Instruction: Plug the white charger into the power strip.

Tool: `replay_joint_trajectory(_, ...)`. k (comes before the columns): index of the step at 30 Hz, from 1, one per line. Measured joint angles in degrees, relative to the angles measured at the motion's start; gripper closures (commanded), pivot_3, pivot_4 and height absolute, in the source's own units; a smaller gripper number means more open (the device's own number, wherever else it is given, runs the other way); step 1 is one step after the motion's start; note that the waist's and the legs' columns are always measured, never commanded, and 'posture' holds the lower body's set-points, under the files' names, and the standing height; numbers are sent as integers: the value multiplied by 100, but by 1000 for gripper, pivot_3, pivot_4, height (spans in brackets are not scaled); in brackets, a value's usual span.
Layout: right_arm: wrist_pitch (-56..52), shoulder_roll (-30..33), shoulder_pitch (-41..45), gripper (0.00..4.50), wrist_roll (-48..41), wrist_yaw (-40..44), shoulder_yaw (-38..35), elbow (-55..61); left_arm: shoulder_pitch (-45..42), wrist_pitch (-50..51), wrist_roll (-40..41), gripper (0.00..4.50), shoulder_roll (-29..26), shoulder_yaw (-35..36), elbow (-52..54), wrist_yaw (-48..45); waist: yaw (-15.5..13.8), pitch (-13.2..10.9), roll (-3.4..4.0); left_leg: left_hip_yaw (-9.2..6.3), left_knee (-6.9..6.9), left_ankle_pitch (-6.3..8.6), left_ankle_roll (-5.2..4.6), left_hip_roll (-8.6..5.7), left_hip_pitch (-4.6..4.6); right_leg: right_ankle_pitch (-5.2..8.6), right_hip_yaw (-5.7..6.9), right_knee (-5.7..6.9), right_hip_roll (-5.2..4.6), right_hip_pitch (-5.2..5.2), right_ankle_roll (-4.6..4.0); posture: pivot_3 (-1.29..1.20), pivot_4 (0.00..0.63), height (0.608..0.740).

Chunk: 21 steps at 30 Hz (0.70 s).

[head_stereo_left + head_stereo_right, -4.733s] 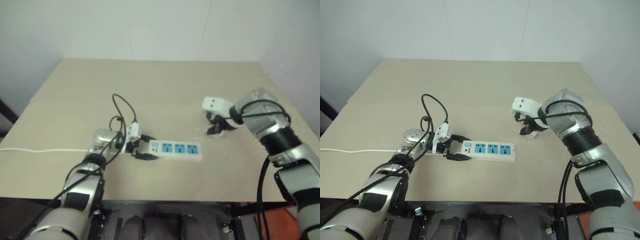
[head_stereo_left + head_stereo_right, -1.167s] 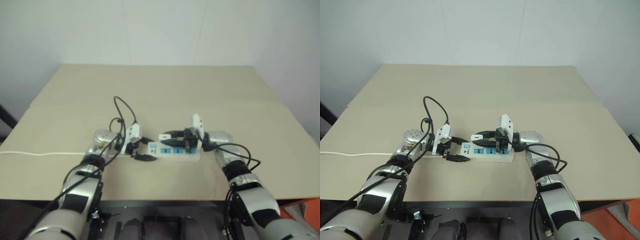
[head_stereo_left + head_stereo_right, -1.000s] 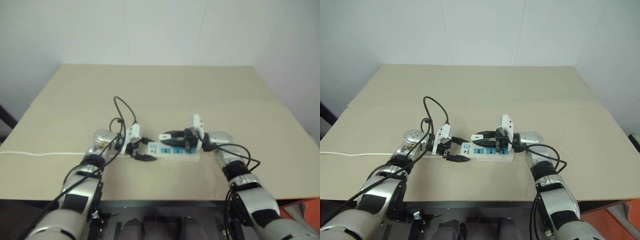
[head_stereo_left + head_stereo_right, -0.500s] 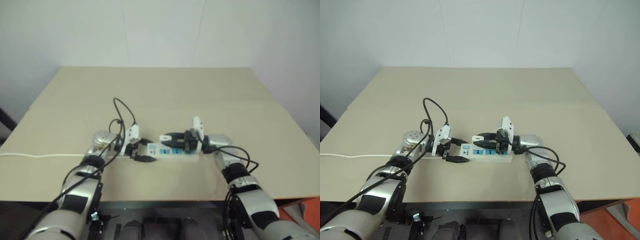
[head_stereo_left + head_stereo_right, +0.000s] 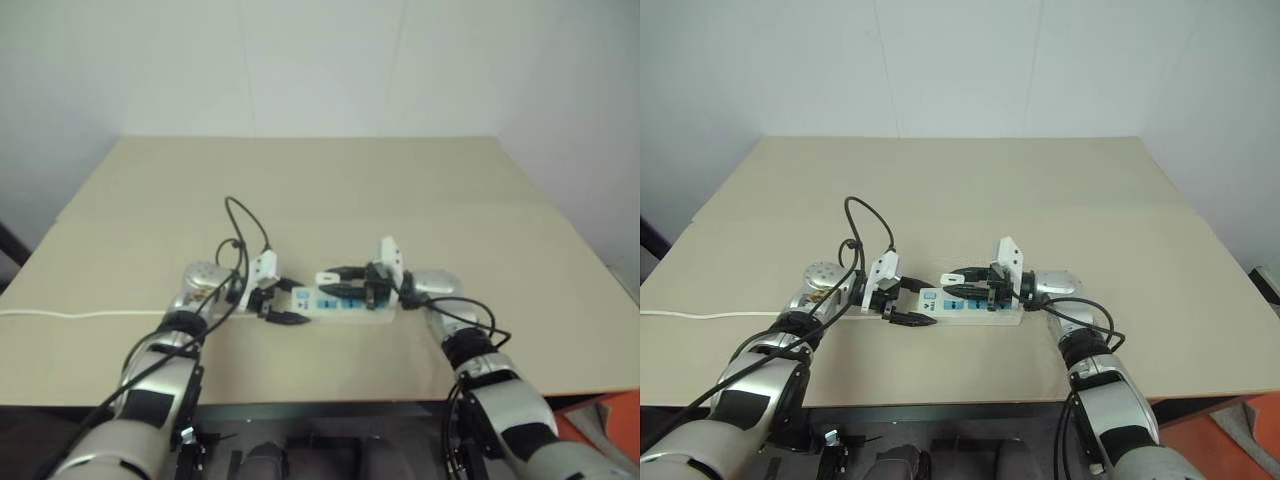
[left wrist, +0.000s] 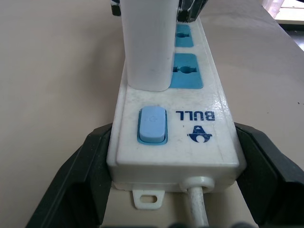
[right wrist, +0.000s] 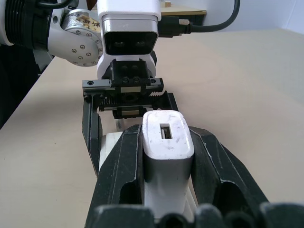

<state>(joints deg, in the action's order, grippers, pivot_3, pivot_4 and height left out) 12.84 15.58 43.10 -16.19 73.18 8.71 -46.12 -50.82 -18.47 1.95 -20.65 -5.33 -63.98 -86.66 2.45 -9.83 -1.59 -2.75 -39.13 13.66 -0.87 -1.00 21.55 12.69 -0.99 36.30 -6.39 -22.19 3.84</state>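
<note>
Beige counter point(image 5: 1060, 190) carries power strip point(image 6: 190, 128), lying flat, near front edge. Left gripper point(image 5: 908, 303) fingers point(image 6: 76, 180) clamp strip's switch end, cord side. Right gripper point(image 7: 167, 190) fingers point(image 7: 118, 175) closed on white charger point(image 7: 167, 156), standing upright in socket nearest switch.

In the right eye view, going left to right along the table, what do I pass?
Thin white cord → left gripper clamped on the switch end → power strip → right gripper holding the white charger.
</note>
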Motion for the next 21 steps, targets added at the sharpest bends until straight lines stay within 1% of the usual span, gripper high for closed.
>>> replay_joint_trajectory(5, -1, 5, 11, 3392, 0, 1, 13, -9, 0, 0, 0, 1211, -3, 0, 0, 2, 1, 0, 0, -4, 8, 0, 0, -1, -4, 0, -3, -4, 4, 0, 0, 0, 150, 740)
replay_joint_trajectory(6, 2, 9, 12, 2676, 2, 3, 13, -9, 0, 0, 0, 1211, -2, 0, 0, 2, 0, 0, 0, -5, 8, 0, 0, -1, -5, 0, -3, -5, 5, 0, 0, 0, 150, 740)
replay_joint_trajectory(7, 24, 71, 13, 2443, 142, -35, 38, -72, -2, -7, 15, 1211, 11, 1, 2, -3, -3, 0, 0, -5, 9, 0, 0, -1, -4, 0, -3, -6, 5, 0, 0, 0, 150, 740)
replay_joint_trajectory(12, 406, 197, -25, 699, 343, -136, -10, -231, 2, -24, 26, 1211, 39, -15, 15, -19, -25, 6, -9, -8, 17, 0, 0, -2, 3, -1, 0, -21, 5, 0, -2, 0, 150, 740)
replay_joint_trajectory(13, 419, 199, -22, 291, 361, -137, -21, -240, 2, -24, 27, 1211, 39, -15, 15, -19, -26, 6, -9, -8, 17, 0, 0, -2, 3, -1, 0, -20, 5, -1, -3, 0, 150, 740)
replay_joint_trajectory(14, 423, 199, -15, 25, 367, -134, -26, -253, 2, -25, 27, 1211, 39, -15, 15, -18, -27, 6, -9, -9, 17, 0, 0, -2, 3, -1, 0, -20, 5, -1, -2, 0, 150, 740)
replay_joint_trajectory(21, 427, 230, 31, 25, 371, -63, -58, -341, 2, -20, 29, 1211, 40, -15, 15, -21, -27, 6, -9, -10, 19, 0, 0, -2, 4, -1, 1, -22, 5, -1, -2, 0, 150, 740)
